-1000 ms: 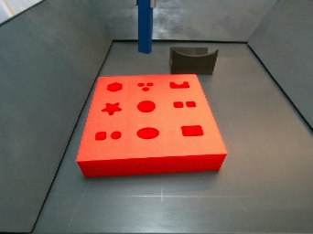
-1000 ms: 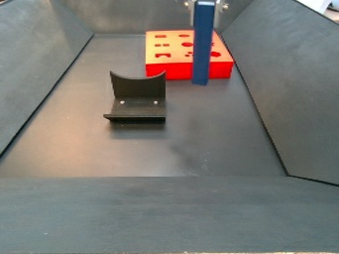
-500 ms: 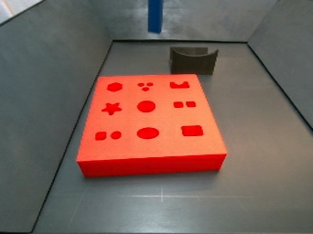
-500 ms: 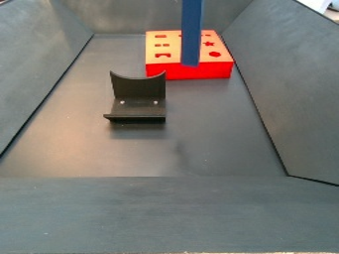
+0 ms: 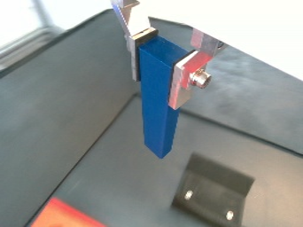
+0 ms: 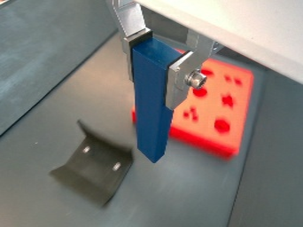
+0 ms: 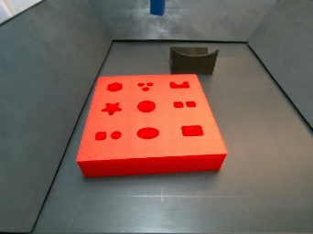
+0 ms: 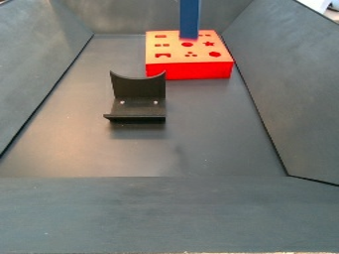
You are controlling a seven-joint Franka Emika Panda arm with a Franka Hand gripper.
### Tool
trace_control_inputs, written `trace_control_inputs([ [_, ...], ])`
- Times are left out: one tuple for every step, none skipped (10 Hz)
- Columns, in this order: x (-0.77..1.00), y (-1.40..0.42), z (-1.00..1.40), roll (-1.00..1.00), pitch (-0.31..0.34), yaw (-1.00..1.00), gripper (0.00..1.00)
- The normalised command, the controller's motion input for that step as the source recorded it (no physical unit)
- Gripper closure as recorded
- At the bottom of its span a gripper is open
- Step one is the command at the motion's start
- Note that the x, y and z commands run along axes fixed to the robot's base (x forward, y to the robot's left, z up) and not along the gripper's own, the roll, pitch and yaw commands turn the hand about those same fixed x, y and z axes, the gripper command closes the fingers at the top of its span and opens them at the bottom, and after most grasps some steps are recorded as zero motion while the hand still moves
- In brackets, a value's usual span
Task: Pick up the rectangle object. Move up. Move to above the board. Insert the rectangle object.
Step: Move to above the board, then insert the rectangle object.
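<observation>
dark grey bin floor with sloped walls, the fixture standing mid-floor and the board flat beside it. pick-up and lift judged done: the rectangle object hangs upright, well clear of the floor, only its lower end showing at the top of both side views. left to do: travel to above the board, then insertion. gripper high over the bin, jaws clamped on the bar's upper end, silver plates flat against two opposite faces, most of the bar hanging below.

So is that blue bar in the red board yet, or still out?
Out. The gripper holds the rectangle object upright in the air, beside the board.
</observation>
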Motion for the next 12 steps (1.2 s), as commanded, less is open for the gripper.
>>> trace_control_inputs([
  [-0.02, -1.00, 0.18, -0.07, 0.098, 1.00, 1.00],
  [-0.02, -1.00, 0.18, -0.08, 0.058, 0.68, 1.00],
  [-0.02, -1.00, 0.18, -0.01, 0.032, 0.37, 1.00],
  [-0.01, -1.00, 0.19, 0.02, 0.026, 0.21, 1.00],
  [-0.01, -1.00, 0.19, 0.01, 0.026, 0.14, 1.00],
  [-0.01, -1.00, 0.20, 0.00, 0.040, 0.06, 1.00],
  [0.00, -1.00, 0.21, 0.01, 0.061, 0.03, 1.00],
  [0.02, -1.00, 0.21, 0.01, 0.078, 0.02, 1.00],
  [0.05, -0.85, 0.18, 0.00, 0.097, 0.02, 1.00],
  [0.06, -0.58, 0.13, 0.01, 0.117, 0.01, 1.00],
  [0.07, -0.29, 0.07, 0.02, 0.120, 0.01, 1.00],
  [0.00, 0.00, 0.00, 0.00, -0.007, 0.00, 1.00],
])
